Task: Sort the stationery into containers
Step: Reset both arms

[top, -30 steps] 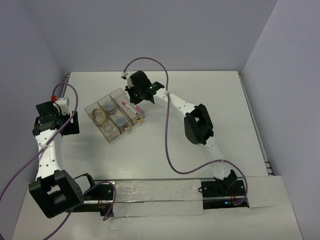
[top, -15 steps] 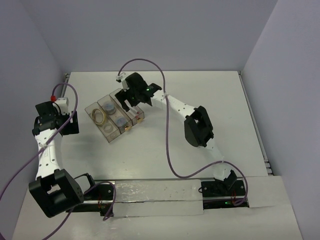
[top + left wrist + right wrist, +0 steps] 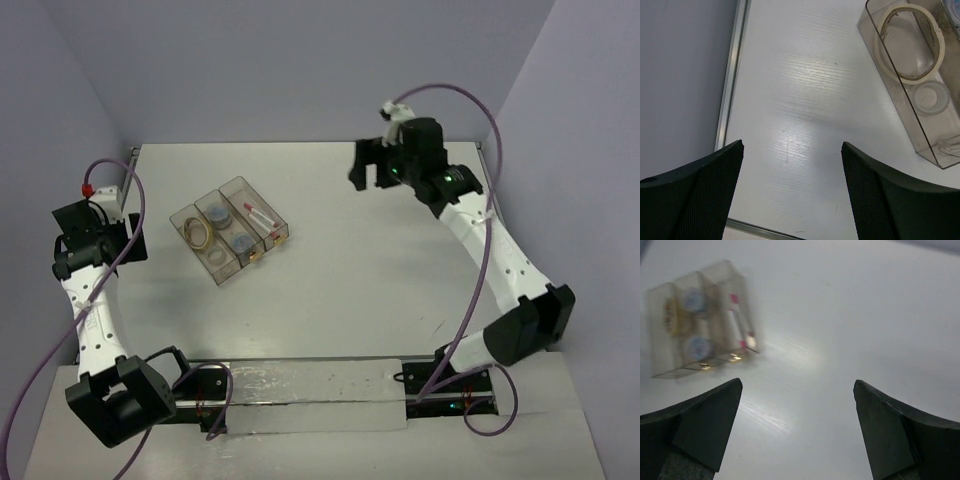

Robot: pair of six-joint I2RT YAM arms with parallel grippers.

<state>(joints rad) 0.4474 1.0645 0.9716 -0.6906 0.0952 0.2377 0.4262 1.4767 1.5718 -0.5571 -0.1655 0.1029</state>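
Observation:
The three joined clear bins [image 3: 279, 224] lie left of the table's middle. The left bin holds a tan tape ring [image 3: 912, 77] and a whitish tape ring [image 3: 919, 98]. The middle bin holds two round tubs with bluish contents [image 3: 219, 213] [image 3: 240, 243]. The right bin holds the red-capped white pens [image 3: 262, 216]. My left gripper [image 3: 138, 243] is open and empty, apart from the bins on their left. My right gripper [image 3: 368, 176] is open and empty, raised at the back right. The right wrist view shows the bins [image 3: 662, 365] blurred at upper left.
A metal rail [image 3: 730, 80] runs along the table's left edge beside the grey wall. Purple cables [image 3: 470, 110] loop over both arms. A shiny strip [image 3: 300, 395] lies across the near edge between the arm bases.

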